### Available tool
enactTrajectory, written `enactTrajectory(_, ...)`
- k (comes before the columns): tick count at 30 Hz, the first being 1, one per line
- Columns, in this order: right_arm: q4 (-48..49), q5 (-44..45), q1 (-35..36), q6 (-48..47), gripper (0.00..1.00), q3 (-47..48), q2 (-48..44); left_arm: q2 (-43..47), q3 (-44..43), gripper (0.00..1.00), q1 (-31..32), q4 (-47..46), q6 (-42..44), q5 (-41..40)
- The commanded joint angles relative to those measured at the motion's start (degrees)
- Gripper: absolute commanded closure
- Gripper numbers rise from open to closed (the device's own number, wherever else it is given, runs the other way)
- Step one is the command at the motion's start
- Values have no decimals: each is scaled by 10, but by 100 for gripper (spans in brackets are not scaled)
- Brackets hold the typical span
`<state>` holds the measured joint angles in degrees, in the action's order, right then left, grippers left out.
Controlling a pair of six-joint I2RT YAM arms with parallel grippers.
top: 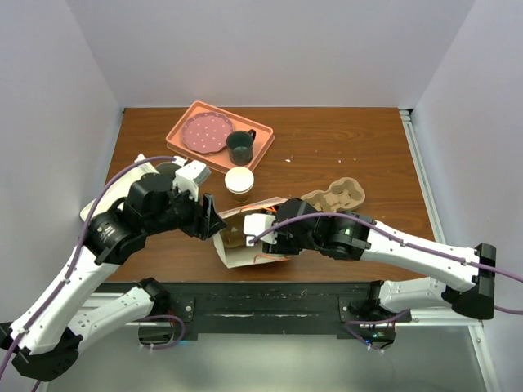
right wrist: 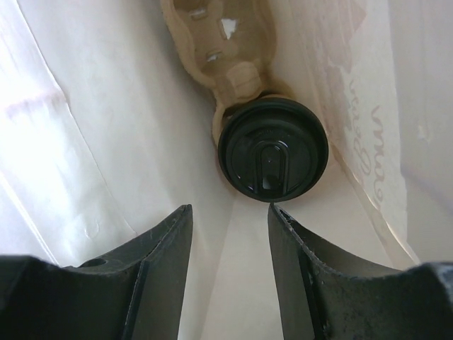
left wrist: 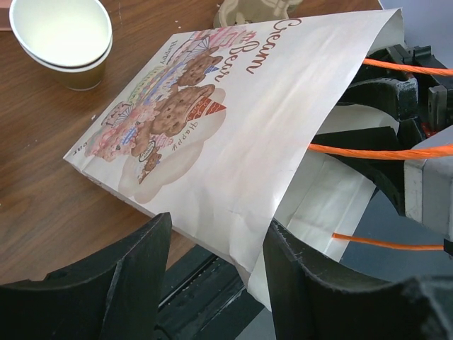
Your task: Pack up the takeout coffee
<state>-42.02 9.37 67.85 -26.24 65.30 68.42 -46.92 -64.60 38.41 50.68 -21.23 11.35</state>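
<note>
The takeout coffee shows only in the right wrist view, lying deep inside the white paper bag [right wrist: 85,127] with its black lid [right wrist: 272,156] facing the camera; its body is hidden behind the lid. My right gripper [right wrist: 229,207] is open and empty inside the bag, its fingertips just short of the lid. In the top view the bag [top: 245,249] stands upright near the table's front edge and hides the right fingers. My left gripper [left wrist: 219,221] is open, with the edge of the bag's mouth [left wrist: 244,241] between its fingers [top: 211,219].
A tan moulded carrier [right wrist: 219,49] lies behind the lid. Another carrier [top: 333,196] sits right of the bag. A lidless paper cup [top: 239,181] stands behind the bag [left wrist: 64,35]. A pink tray [top: 261,135] holds a green mug [top: 240,145] and a plate [top: 204,132].
</note>
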Motion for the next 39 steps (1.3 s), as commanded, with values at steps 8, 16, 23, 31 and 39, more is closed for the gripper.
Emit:
enactTrajectory(8, 10, -14, 3, -8, 50, -25, -28, -4, -18, 41, 3, 19, 2, 16)
enactTrajectory(16, 13, -14, 10, -18, 49, -32, -36, 7, -25, 39, 3, 8, -13, 58)
enactTrajectory(23, 11, -9, 15, -29, 49, -25, -33, 3, -43, 36, 3, 22, 0, 87)
enactTrajectory(31, 34, -5, 15, -22, 49, -14, -17, -8, -48, 36, 3, 31, 5, 70)
enactTrajectory(39, 62, 2, 16, 3, 47, 11, 13, -25, -112, 34, 3, 99, 10, 1)
